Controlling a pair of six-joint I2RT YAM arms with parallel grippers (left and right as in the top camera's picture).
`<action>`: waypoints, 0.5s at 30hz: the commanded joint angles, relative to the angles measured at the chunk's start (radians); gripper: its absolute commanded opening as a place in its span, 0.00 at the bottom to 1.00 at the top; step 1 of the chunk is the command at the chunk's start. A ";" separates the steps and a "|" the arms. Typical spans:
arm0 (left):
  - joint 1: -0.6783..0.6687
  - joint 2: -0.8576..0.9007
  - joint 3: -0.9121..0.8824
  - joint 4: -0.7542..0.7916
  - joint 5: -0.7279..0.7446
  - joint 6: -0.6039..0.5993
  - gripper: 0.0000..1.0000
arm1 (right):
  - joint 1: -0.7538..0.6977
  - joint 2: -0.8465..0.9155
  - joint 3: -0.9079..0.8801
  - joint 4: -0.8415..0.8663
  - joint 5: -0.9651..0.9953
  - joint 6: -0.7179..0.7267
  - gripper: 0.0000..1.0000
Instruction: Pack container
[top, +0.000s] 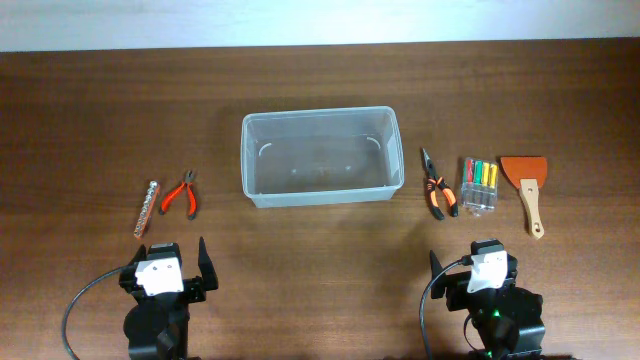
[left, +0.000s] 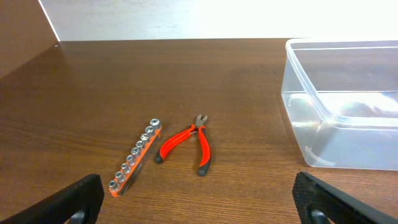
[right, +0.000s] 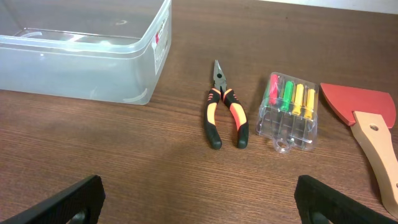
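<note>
The clear plastic container (top: 319, 156) stands empty at the table's middle; it also shows in the left wrist view (left: 342, 106) and the right wrist view (right: 81, 56). Left of it lie red pliers (top: 181, 194) (left: 186, 146) and a socket strip (top: 148, 207) (left: 135, 157). Right of it lie orange-black pliers (top: 437, 188) (right: 224, 115), a clear case of coloured screwdriver bits (top: 480, 183) (right: 289, 109) and a wooden-handled scraper (top: 527, 190) (right: 367, 124). My left gripper (top: 168, 272) (left: 199, 202) and right gripper (top: 472, 272) (right: 199, 202) are open and empty near the front edge.
The brown wooden table (top: 320, 90) runs to a pale wall at the back. The tools sit in two groups on either side of the container, with bare wood between them and my grippers.
</note>
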 joint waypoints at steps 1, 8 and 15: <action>-0.004 -0.011 -0.011 0.023 0.012 -0.008 0.99 | -0.007 -0.009 -0.007 0.007 0.012 0.005 0.98; -0.004 -0.010 -0.011 0.006 0.124 -0.018 0.99 | -0.007 -0.009 -0.007 0.028 -0.082 0.006 0.98; -0.004 0.013 0.068 0.022 0.108 -0.018 0.99 | -0.006 0.039 0.097 0.023 -0.150 0.067 0.98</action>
